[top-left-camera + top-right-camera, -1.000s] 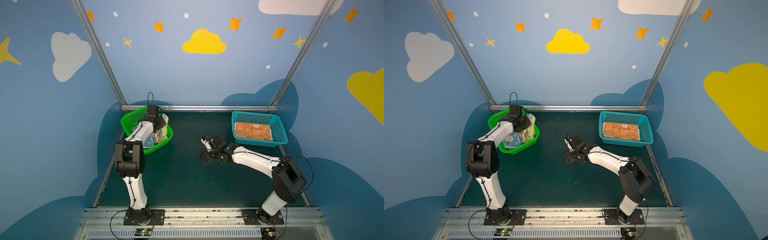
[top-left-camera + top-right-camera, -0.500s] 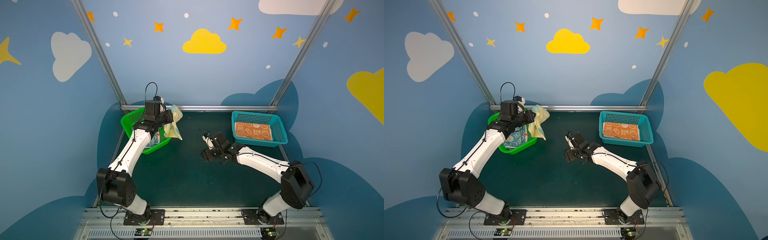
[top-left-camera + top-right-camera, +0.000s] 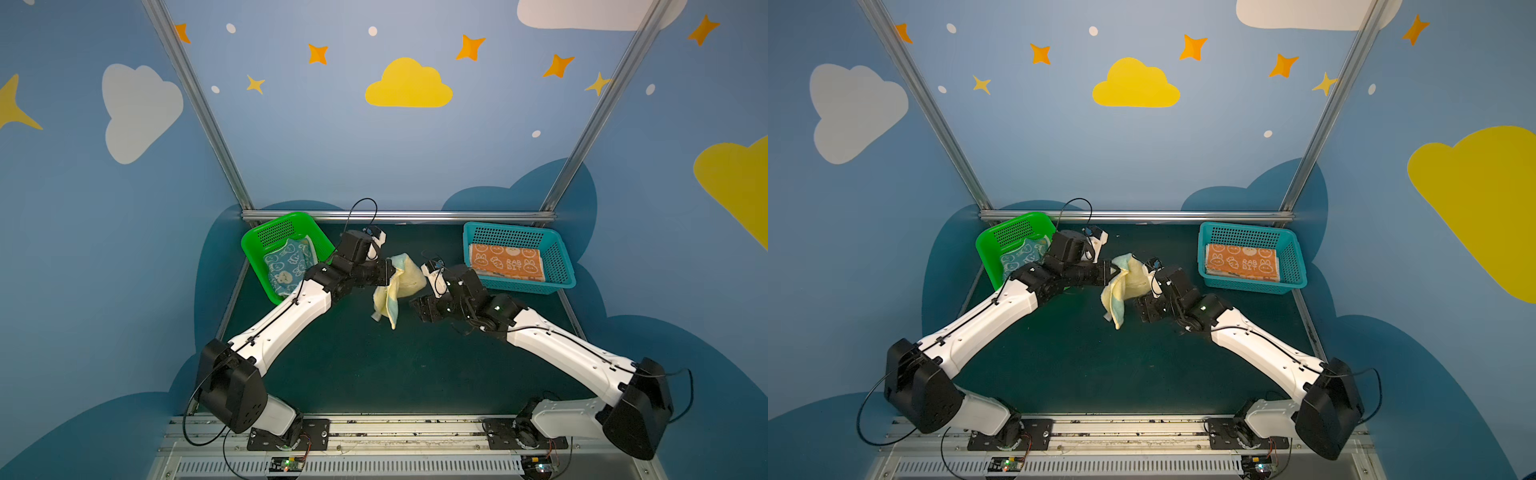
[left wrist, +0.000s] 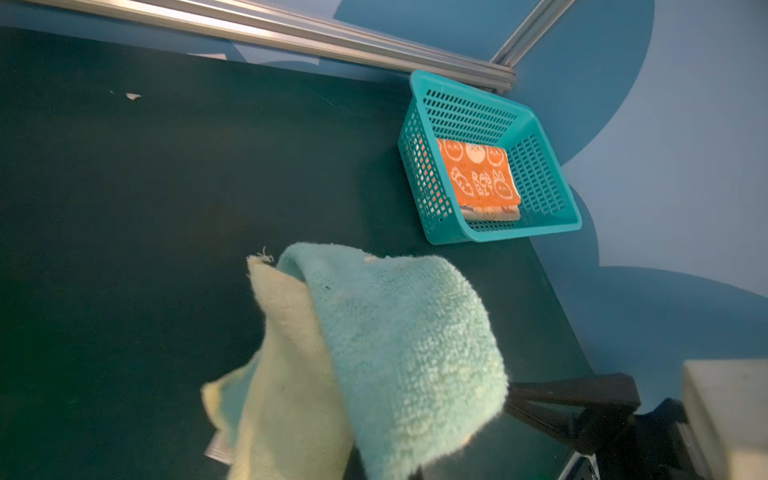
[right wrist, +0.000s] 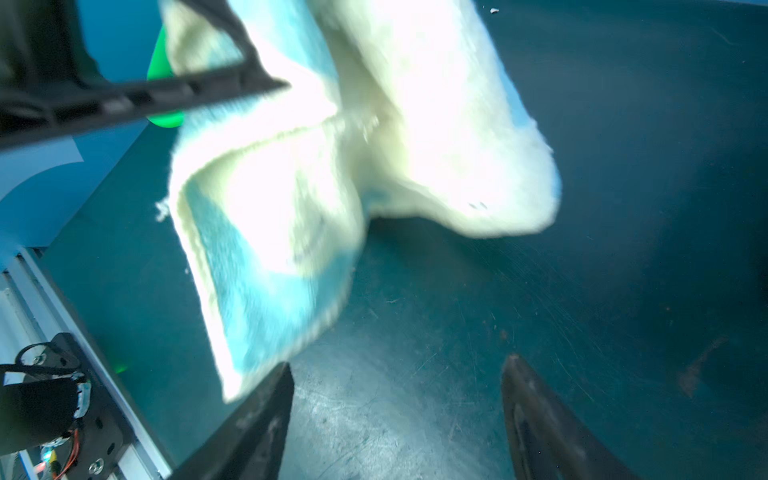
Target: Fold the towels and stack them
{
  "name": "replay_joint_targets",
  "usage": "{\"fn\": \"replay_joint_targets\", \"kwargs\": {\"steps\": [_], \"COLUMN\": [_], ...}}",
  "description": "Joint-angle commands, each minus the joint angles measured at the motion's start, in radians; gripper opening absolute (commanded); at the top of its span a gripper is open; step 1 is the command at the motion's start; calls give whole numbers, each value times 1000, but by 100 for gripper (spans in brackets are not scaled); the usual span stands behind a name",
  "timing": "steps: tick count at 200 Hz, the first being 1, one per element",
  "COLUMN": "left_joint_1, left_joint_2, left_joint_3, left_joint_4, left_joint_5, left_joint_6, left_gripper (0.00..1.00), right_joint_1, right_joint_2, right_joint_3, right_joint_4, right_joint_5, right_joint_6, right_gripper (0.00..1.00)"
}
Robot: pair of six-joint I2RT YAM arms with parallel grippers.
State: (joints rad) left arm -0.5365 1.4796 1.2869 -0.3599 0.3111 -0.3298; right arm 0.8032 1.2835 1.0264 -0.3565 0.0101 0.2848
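Dark green tabletop mat [image 3: 332, 365], blue walls [image 3: 374, 166] painted with yellow and white clouds and orange stars. Pale yellow terry towel [image 3: 397, 286] with a light blue reverse hangs bunched mid-table, between the two baskets. It is pinched near its top by the left gripper [image 3: 388, 271], jaws clamped on the cloth, tips buried in the fabric. Can't tell whether the lower corner touches the mat. No lettering readable on this towel; the right wrist view of it is blurred and overexposed. Right gripper [image 5: 399, 361] is raised well above the mat just beside the hanging corner, jaws wide apart, nothing between them; one finger overlaps the towel's tip in the right wrist view, contact unclear. Folded orange terry towel [image 4: 478, 174] lies flat inside the teal perforated plastic basket [image 4: 540, 226] at the back right. It shows white rabbit faces, a carrot and "RAB / BIT" on two lines, with paler folded edges under it. Blue terry towel [image 3: 286, 266] with white cartoon figures lies crumpled in the green perforated plastic basket [image 3: 276, 222], back left, which stands tilted. Aluminium frame rail [image 3: 415, 216] runs behind both baskets.
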Motion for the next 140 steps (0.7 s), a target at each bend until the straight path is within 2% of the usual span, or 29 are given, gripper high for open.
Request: {"fn": "replay_joint_targets", "kwargs": {"steps": [1, 20, 48, 54, 72, 92, 96, 106, 120, 140], "left_joint_1": [-22, -26, -22, -23, -23, -23, -23, -23, -22, -16], "left_joint_2": [-11, 18, 122, 150, 216, 272, 279, 293, 305, 309], "left_joint_3": [-1, -29, -46, -49, -63, -59, -57, -49, -37, -26], "left_joint_4": [9, 39, 14, 7, 0, -40, -50, -77, -108, -125], "left_joint_5": [32, 8, -148, -168, -216, -294, -310, -355, -417, -464], "left_joint_6": [0, -22, -78, -87, -113, -117, -112, -101, -82, -68], "left_gripper": [5, 6, 6, 6, 9, 18, 22, 38, 48, 76], "right_joint_1": [7, 10, 10, 11, 25, 55, 61, 65, 66, 70], "right_joint_2": [-50, -78, -96, -96, -95, -98, -99, -92, -67, -4], "right_joint_3": [-42, -66, -96, -107, -143, -206, -219, -249, -277, -275], "right_joint_4": [-2, 2, -23, -25, -14, 55, 71, 115, 161, 175], "right_joint_5": [28, 42, 60, 61, 53, 50, 54, 56, 71, 113], "right_joint_6": [13, 1, 22, 20, -23, -120, -137, -174, -211, -229], "right_gripper": [74, 75, 75, 78, 81, 81, 81, 82, 83, 84]}}
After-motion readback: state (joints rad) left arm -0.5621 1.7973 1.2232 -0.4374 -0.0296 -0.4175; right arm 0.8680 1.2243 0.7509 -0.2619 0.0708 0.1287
